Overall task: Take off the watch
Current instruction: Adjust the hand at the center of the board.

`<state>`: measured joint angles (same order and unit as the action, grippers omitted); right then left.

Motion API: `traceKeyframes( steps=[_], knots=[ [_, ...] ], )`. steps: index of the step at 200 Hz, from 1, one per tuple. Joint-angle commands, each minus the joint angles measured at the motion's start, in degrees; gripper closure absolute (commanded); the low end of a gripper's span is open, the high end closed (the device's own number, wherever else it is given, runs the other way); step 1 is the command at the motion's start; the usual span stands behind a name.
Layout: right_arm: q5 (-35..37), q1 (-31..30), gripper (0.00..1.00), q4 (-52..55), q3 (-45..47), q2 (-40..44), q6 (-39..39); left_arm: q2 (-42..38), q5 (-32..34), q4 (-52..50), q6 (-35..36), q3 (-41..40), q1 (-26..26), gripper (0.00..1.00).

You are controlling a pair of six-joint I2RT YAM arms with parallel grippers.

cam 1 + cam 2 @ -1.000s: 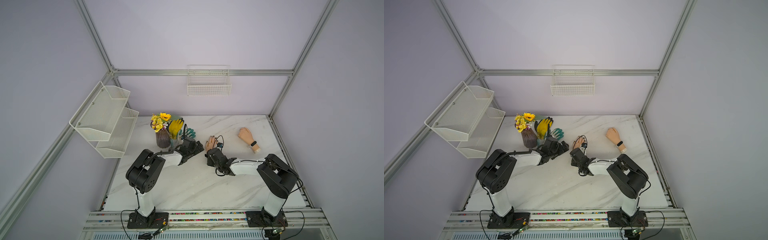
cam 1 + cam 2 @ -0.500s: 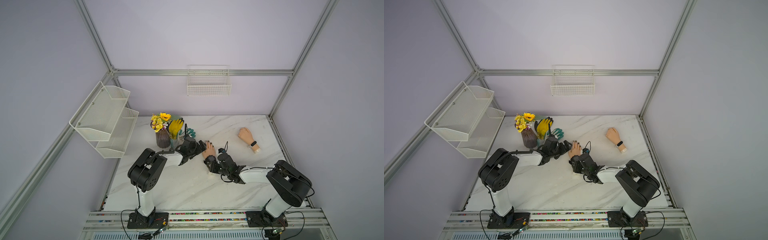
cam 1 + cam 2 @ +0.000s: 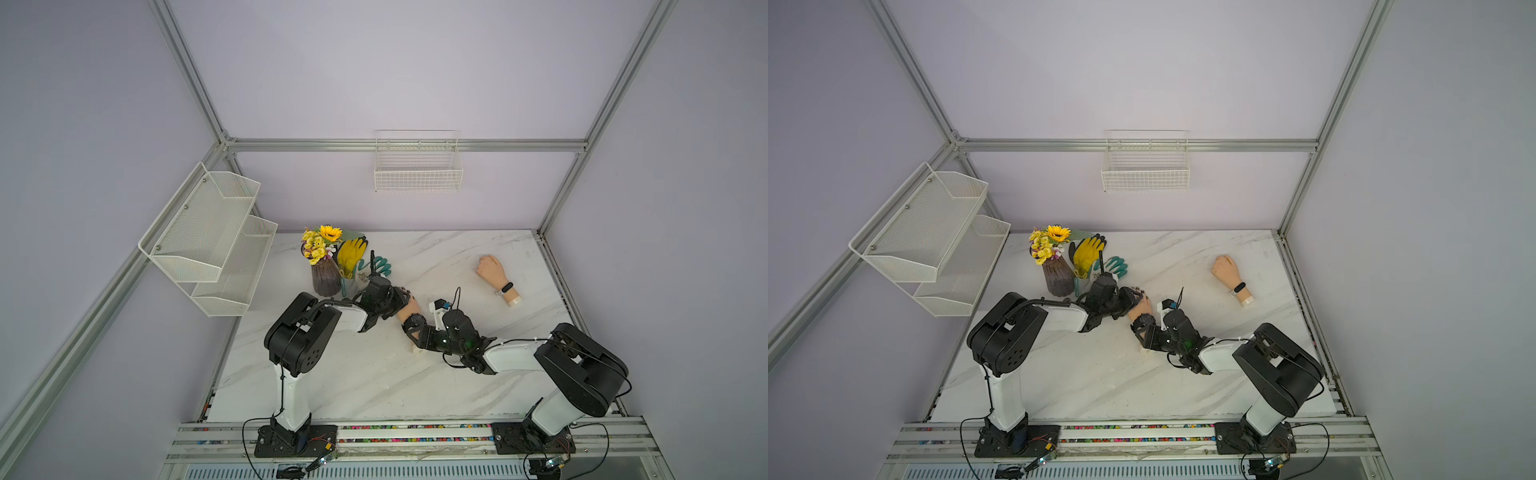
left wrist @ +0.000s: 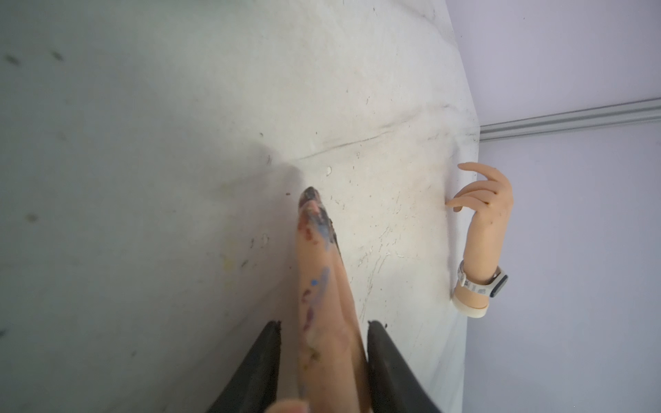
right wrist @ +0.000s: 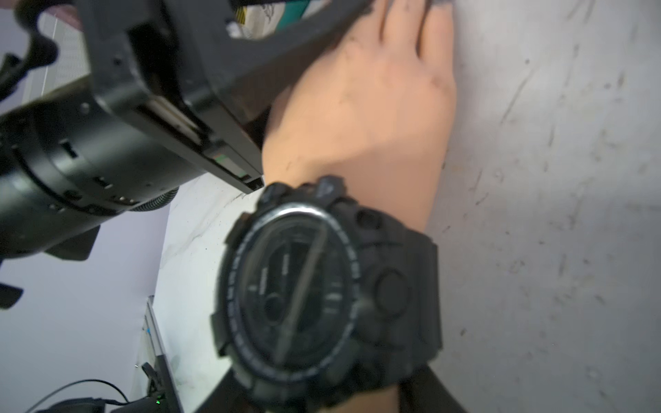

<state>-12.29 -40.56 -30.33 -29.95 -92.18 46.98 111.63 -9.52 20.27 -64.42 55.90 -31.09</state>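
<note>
The watch (image 5: 322,286) sits strapped round the wrist of the dummy hand (image 3: 410,309), which lies near the middle of the surface (image 3: 374,374); the left end effector (image 4: 323,327) stands narrow, jaws close on either side of the dummy's fingers (image 4: 314,286); the right end effector (image 3: 415,334) straddles the forearm just behind the watch; whether either one presses, I cannot tell.

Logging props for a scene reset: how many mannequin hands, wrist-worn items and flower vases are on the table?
Mannequin hands: 2 (near hand, far hand)
Wrist-worn items: 2 (black watch, slim band)
Flower vases: 1 (vase)
Total: 5
</note>
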Motion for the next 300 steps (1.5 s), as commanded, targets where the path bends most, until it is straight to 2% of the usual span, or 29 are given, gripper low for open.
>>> traceKeyframes(
  steps=[1,31,51,68,93,121,156,178,190,222,232,248,257,275,300],
  knots=[
    [6.3,-0.6,0.34,-3.3,-1.2,5.3,-1.6,-2.8,5.1,-9.1,3.2,2.6,-0.5,0.74],
    [19.5,-5.2,0.21,6.9,-1.7,12.6,-2.9,-3.3,14.3,-25.6,9.6,11.0,-3.5,0.79],
    [29.6,-10.4,0.17,13.8,-2.9,16.1,-3.6,-2.5,21.8,-35.2,13.2,17.2,-5.9,0.80],
    [35.0,-13.7,0.15,15.8,-3.3,16.2,-3.1,-0.6,28.4,-44.8,15.9,24.2,-7.7,0.80],
    [34.3,-14.8,0.13,13.1,-2.1,13.1,-1.8,2.9,34.2,-55.9,19.6,33.7,-9.7,0.82],
    [33.4,-16.2,0.13,10.7,-4.5,5.8,-1.9,4.9,38.8,-61.2,21.4,38.7,-10.7,0.83],
    [35.7,-16.8,0.12,11.3,-10.2,-4.9,1.0,8.7,41.5,-70.6,18.5,45.7,-10.7,0.78],
    [34.8,-16.8,0.17,9.9,-13.2,-9.0,0.4,9.2,41.6,-71.6,18.1,46.2,-10.7,0.77],
    [33.4,-16.8,0.23,9.6,-14.4,-11.0,0.4,9.2,41.4,-71.6,17.9,46.1,-10.8,0.77],
    [30.9,-16.6,0.55,9.9,-14.1,-12.8,4.1,9.0,41.1,-71.1,19.2,46.2,-11.0,0.77],
    [29.5,-16.4,0.64,9.3,-13.1,-12.1,4.8,8.9,40.0,-70.4,20.3,46.4,-11.1,0.70],
    [26.8,-15.8,0.73,8.0,-11.1,-10.3,5.8,8.4,36.1,-67.9,22.4,46.0,-11.0,0.31],
    [24.8,-15.2,0.76,7.1,-9.7,-9.1,6.4,7.5,33.5,-66.1,23.7,45.3,-11.1,0.19],
    [19.8,-13.5,0.76,4.8,-6.7,-6.4,6.5,3.0,29.8,-61.1,26.1,41.3,-11.1,0.14],
    [11.0,-10.3,0.77,1.3,-1.6,-1.0,6.1,-7.6,26.6,-51.6,29.3,30.7,-11.1,0.09]
  ],
)
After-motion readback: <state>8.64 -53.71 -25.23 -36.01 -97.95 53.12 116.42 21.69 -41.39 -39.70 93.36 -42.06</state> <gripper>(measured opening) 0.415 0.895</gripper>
